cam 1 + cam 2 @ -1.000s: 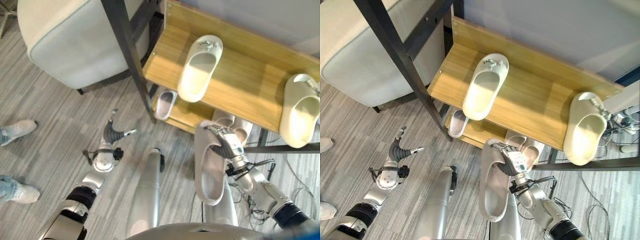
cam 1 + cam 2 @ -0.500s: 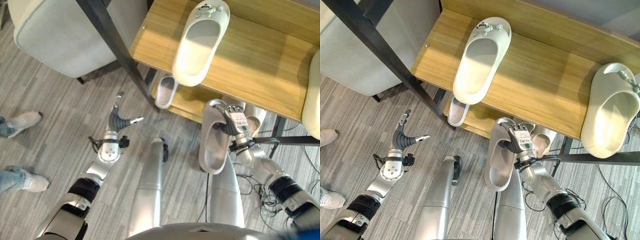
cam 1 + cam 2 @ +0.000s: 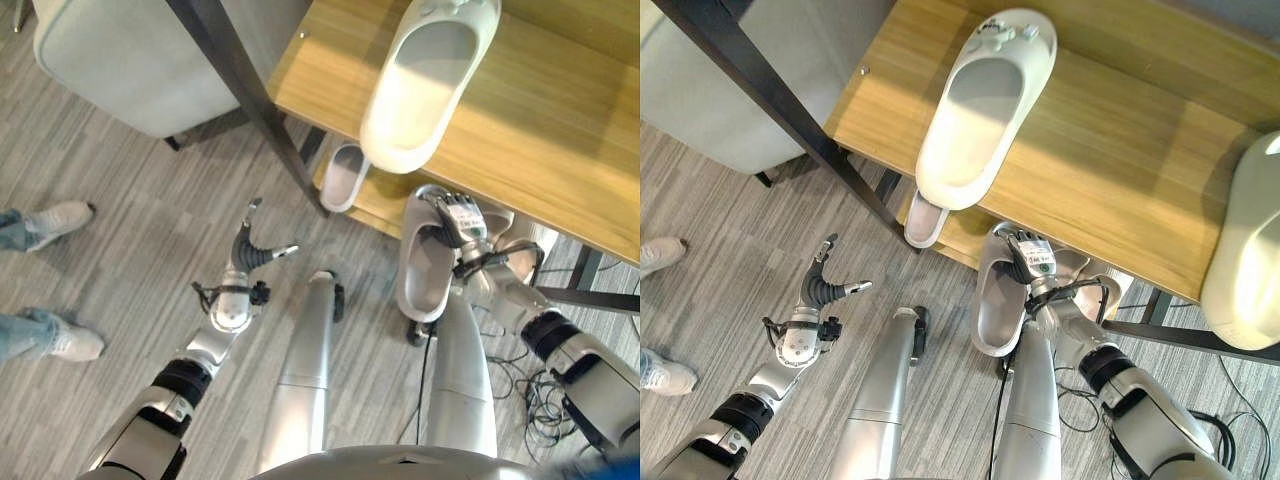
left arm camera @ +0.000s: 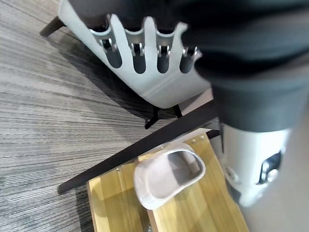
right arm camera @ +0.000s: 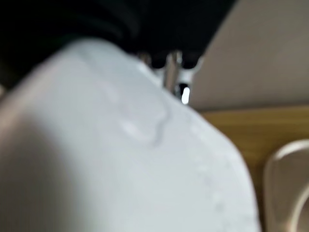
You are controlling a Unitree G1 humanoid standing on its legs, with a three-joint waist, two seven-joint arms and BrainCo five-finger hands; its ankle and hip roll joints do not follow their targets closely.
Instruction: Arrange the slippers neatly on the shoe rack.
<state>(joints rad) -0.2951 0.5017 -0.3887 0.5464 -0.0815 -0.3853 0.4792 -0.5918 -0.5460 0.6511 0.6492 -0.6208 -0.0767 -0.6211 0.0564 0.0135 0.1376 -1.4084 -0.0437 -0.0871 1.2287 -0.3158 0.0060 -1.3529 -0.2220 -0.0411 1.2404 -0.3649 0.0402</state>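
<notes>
My right hand is shut on the toe end of a grey slipper and holds it at the front of the rack's lower shelf. In the right wrist view the slipper's pale upper sits right against the hand. A small grey slipper lies on that lower shelf to the left, also seen in the left wrist view. Another pale slipper lies just right of the held one. Two cream slippers rest on the top shelf. My left hand hangs open over the floor.
A grey upholstered seat stands left of the rack. A black slanted frame post crosses in front of the rack's left end. A person's shoes are on the floor at far left.
The camera has shifted closer to the rack. My right hand has carried the grey slipper down and forward to the lower shelf's edge. The left hand stays open over the floor.
</notes>
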